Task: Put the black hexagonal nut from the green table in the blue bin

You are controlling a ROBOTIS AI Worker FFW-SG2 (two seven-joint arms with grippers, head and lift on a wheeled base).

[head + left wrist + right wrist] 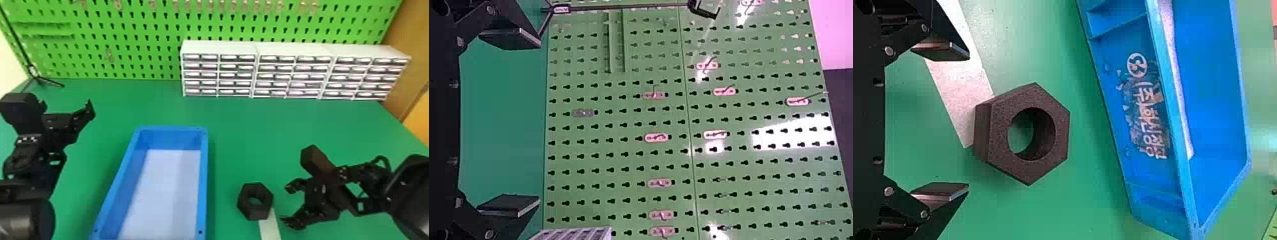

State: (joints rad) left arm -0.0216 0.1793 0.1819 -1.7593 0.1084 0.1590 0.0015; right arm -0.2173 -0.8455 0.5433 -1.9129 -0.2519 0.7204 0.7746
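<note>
On the green desk [236,127], we see the black nut [246,198] lying flat to the right of the blue bin [203,178], apart from its wall, with its round hole facing up. A white strip [271,227], also to the right of the bin, runs up to the nut's edge.

Farther out to the bin's right, we find the right gripper [289,204] beside the nut, its two black fingers spread and pointed back toward the bin. In the right wrist view, we see the nut in front of the open right gripper [968,120], with nothing between its fingers and the bin's printed side wall past the nut.

To the left of the bin, out past its far end, we see the left gripper [66,106] held off to the side. The left wrist view shows the fingers of the left gripper [539,122] wide apart.

The bin itself sits on the desk, its floor pale within blue walls. Behind the bin and to its right, we see white drawers [220,48]; farther behind the bin rises a green pegboard [143,30]. A thin black stand [37,77] is behind the bin, far to its left.
</note>
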